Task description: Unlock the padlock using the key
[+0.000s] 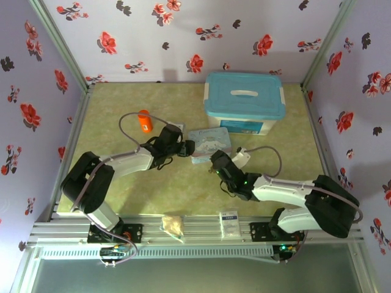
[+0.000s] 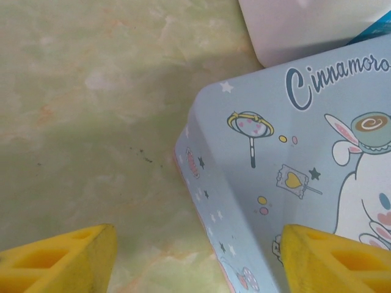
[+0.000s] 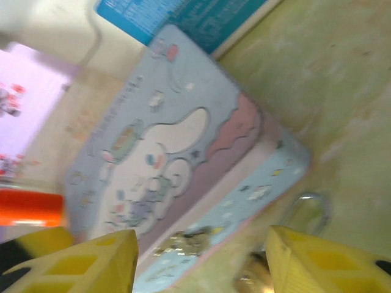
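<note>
**Not sure it is unlocked**

Your left gripper (image 2: 197, 238) is wide open and empty, by the tin (image 2: 293, 171). Your right gripper (image 3: 201, 238) is open too. The padlock (image 3: 252, 276) lies on the bench (image 3: 342, 91) under it. I cannot tell if it is unlocked.

The padlock (image 3: 252, 276) is smeared by motion blur in the right wrist view, its brass body cut by the bottom edge. The cartoon tin (image 2: 293, 183) runs off the left wrist view's right edge.

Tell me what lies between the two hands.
The near corner of the pale blue Cinnamoroll tin lies between left hand and right hand, top view.
</note>
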